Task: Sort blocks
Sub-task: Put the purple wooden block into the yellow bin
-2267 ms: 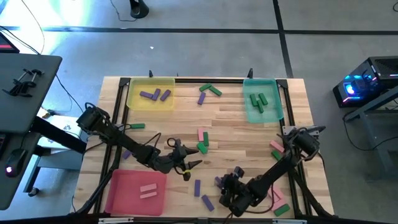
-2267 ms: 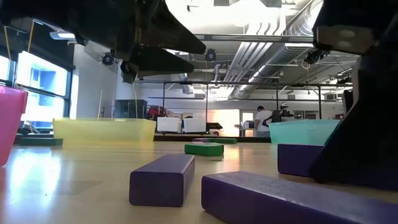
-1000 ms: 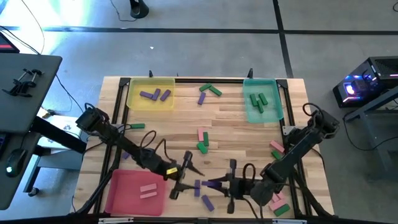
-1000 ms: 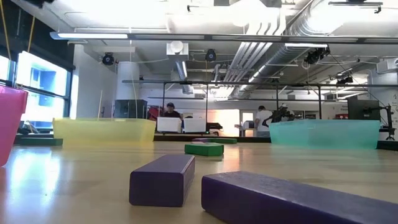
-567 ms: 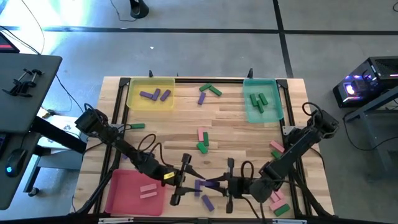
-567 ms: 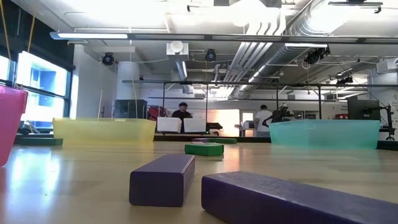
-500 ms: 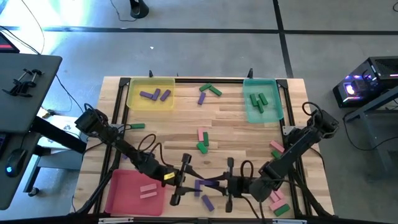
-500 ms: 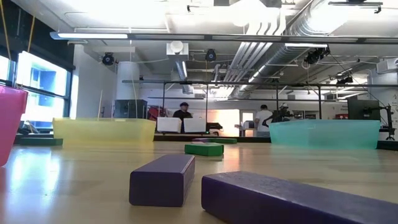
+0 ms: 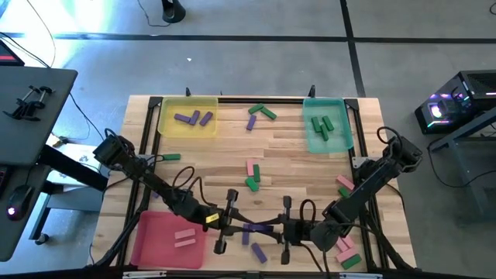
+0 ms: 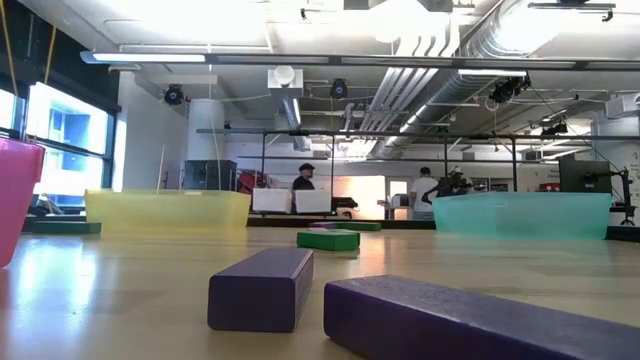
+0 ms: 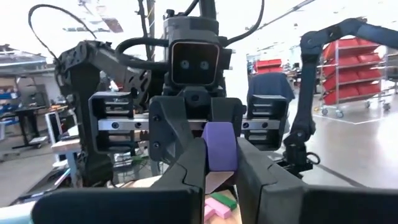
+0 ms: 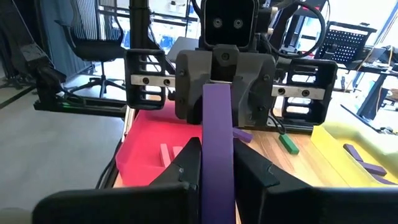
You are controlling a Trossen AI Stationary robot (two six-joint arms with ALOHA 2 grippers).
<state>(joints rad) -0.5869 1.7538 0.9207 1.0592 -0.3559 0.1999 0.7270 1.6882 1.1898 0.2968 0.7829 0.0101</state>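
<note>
- High view: the left gripper (image 9: pixel 232 225) and the right gripper (image 9: pixel 273 229) meet nose to nose above the near edge of the table (image 9: pixel 294 167), between the red tray (image 9: pixel 151 240) and the right arm's base; a purple block (image 9: pixel 253 229) spans the gap between them, one end in each claw
- High view: other blocks lie scattered on the wood, three purple ones sit in the yellow tray (image 9: pixel 167 124), green ones in the teal tray (image 9: pixel 310 139), two pink ones in the red tray
- Low view: neither gripper shows; two loose purple blocks (image 10: pixel 262 288) lie close to the lens, a green block (image 10: pixel 328 239) farther back, the yellow and teal trays behind, people in the room beyond
- Left wrist view: the left fingers (image 11: pixel 193 165) are clenched on the near end of the purple block, the right gripper facing them
- Right wrist view: the right fingers (image 12: pixel 186 163) are clamped on the block's sides, its far end in the left gripper, red tray behind
</note>
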